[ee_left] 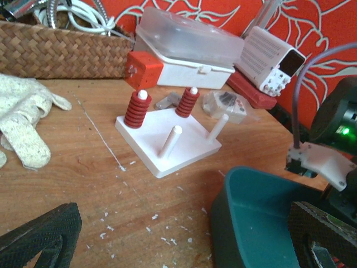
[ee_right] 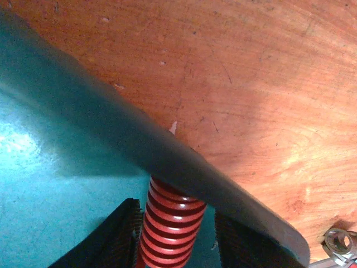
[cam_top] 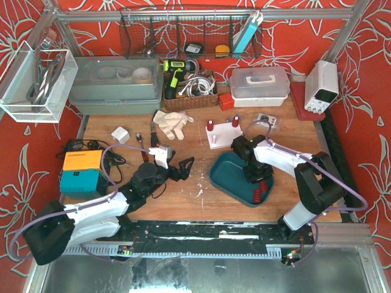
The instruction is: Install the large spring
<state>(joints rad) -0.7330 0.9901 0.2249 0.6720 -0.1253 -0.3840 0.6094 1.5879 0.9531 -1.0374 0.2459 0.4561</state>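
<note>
Right fingers (ee_right: 106,240) sit low in the tray (ee_right: 67,184), one either side of the spring (ee_right: 170,223). They're apart, not clamped: one pad looks to touch the coils, and a sliver of tray shows beside the other. The spring lies in the tray's near right corner, tight against the wall.

Left fingers (ee_left: 39,234) are spread wide, holding nothing, well above the surface (cam_top: 183,201) left of the tray and aimed at the board (ee_left: 184,148).

Progress, my read: early.
- Grab not finished. No squeeze on the coils visible.
- Left to do: clamp, lift clear of the wall, carry to the board, stand the spring up, thread it over a peg.
- The board sits on the surface just beyond the tray. Its two far pegs already carry red springs (ee_left: 134,109). The two near pegs (ee_left: 170,139) are bare, so one of those is probably the target. Can't tell which.

Hard to see:
- The right wrist view cuts off the spring's near end, and the tray rim covers its far end, so the full length isn't visible.
- From the top, the right arm covers much of the tray, so I can't tell whether other parts lie in there.
- How this spring compares in size with the two fitted ones is unclear from these angles.
- Fingertips show beside the spring, but depth of bite is unknown.
</note>
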